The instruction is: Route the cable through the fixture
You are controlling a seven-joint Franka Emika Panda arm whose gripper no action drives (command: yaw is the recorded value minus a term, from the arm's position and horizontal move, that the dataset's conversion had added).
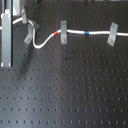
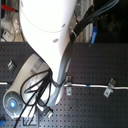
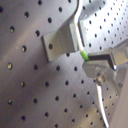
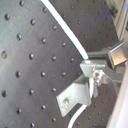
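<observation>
The white cable [image 1: 75, 32] runs across the back of the board, with a loop [image 1: 38, 46] at the left. The fixture, a slanted grey clip [image 1: 28, 34], stands by that loop, and the cable passes along it. In the first wrist view the clip [image 3: 61, 41] sits beside the cable's green band [image 3: 83, 54]. My gripper [image 3: 96, 66] is shut on the cable just past that band. In the second wrist view my gripper [image 4: 93, 70] grips the cable [image 4: 65, 27] right beside the clip [image 4: 75, 96]. The gripper's grey body [image 1: 7, 40] stands at the first exterior view's left edge.
An upright grey clip [image 1: 63, 31] and a slightly tilted grey clip [image 1: 112, 34] hold the cable further right, with a blue band [image 1: 87, 33] between them. All stand on the black perforated board [image 1: 65, 90]. In the second exterior view the white arm [image 2: 47, 35] hides the fixture.
</observation>
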